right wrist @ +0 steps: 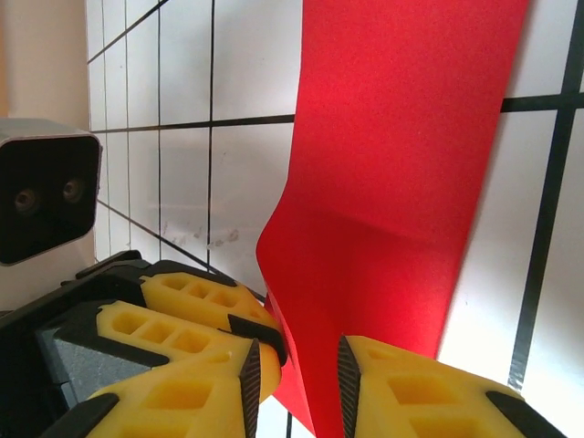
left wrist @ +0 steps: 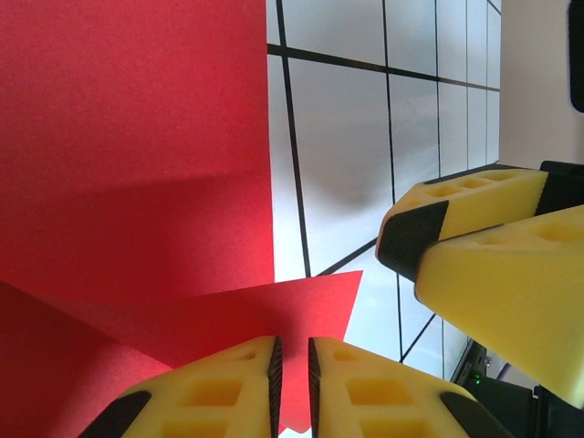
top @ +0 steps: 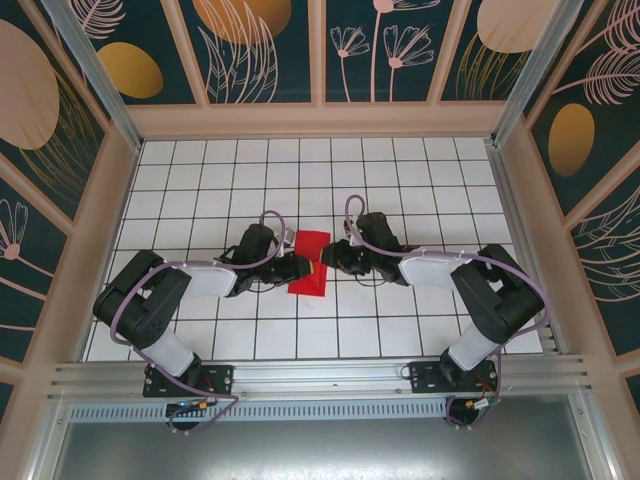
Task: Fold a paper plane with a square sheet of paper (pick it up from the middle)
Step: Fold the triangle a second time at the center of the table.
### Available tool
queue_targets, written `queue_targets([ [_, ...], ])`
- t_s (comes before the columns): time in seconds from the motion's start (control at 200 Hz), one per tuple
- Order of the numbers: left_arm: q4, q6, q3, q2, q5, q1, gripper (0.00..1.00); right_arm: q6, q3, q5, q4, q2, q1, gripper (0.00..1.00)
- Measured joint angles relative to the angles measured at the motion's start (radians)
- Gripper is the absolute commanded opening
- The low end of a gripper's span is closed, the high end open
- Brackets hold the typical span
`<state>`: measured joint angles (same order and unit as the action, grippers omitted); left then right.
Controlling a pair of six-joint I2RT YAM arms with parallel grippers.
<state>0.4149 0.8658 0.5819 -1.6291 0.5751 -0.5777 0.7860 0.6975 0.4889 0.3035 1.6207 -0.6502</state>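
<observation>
**A:** Top external: left gripper, then the square sheet of paper, partly folded at the middle of the table, then right gripper.

**B:** The left jaws are nearly shut, with red paper in the slit. Whether they pinch it, I cannot tell. The right jaws stand apart astride its edge.

**A:** Mid-fold, I judge. The next move calls for a firm pinch and a straight crease.

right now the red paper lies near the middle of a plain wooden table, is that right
Not quite. The red paper does lie near the middle, but the table is white with a black grid, not plain wood. The top view shows it.
</observation>
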Motion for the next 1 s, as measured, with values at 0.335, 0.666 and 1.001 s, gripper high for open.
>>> queue_targets([
  [0.335,0.0,0.0,0.0,-0.001,0.0,0.0,0.17,0.002,0.005,0.044,0.009,0.05,0.0,0.26],
  [0.666,0.0,0.0,0.0,-0.001,0.0,0.0,0.17,0.002,0.027,0.071,0.016,0.066,0.0,0.18],
  [1.001,0.0,0.0,0.0,-0.001,0.002,0.0,0.17,-0.021,0.053,0.067,0.002,0.098,0.0,0.07],
])
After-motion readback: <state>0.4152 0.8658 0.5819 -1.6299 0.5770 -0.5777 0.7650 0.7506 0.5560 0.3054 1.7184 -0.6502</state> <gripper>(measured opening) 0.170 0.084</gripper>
